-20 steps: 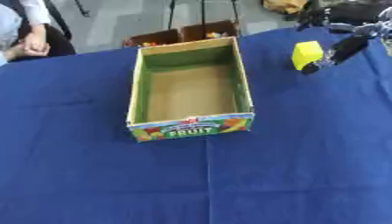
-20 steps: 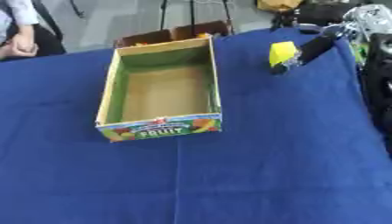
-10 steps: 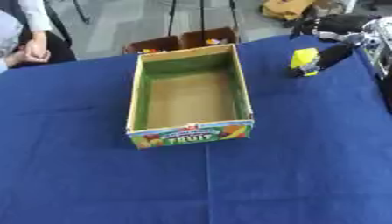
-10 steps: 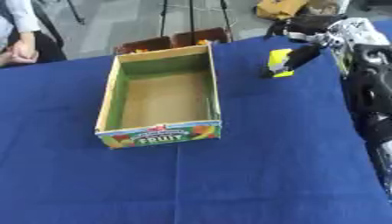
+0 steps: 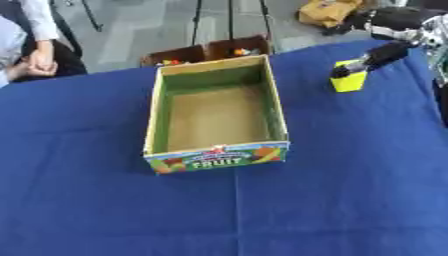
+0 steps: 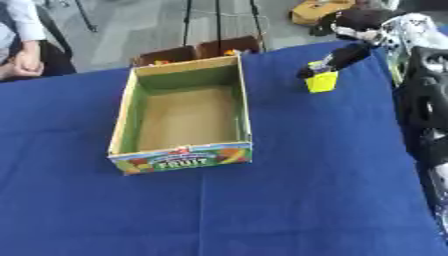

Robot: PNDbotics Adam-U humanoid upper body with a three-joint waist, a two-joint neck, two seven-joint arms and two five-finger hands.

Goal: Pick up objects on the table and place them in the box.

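An open cardboard box [image 5: 276,109] with a "FRUIT" label on its front stands at the table's middle, its brown floor bare. To its right, near the far edge, is a small yellow block [image 5: 349,83]. My right hand [image 5: 381,54] reaches in from the upper right, and its dark fingers are open at the block's top. I cannot tell whether the block touches the cloth. The right arm [image 6: 427,105] runs down the right edge of the right eye view. No left hand shows.
A blue cloth [image 5: 262,210] covers the whole table. Behind the far edge sit two brown crates [image 5: 210,52] with small coloured things in them. A yellow-brown bag [image 5: 329,11] lies on the floor beyond.
The whole picture has slid downward, so the camera moved. My right hand is still open at the yellow block to the right of the box.
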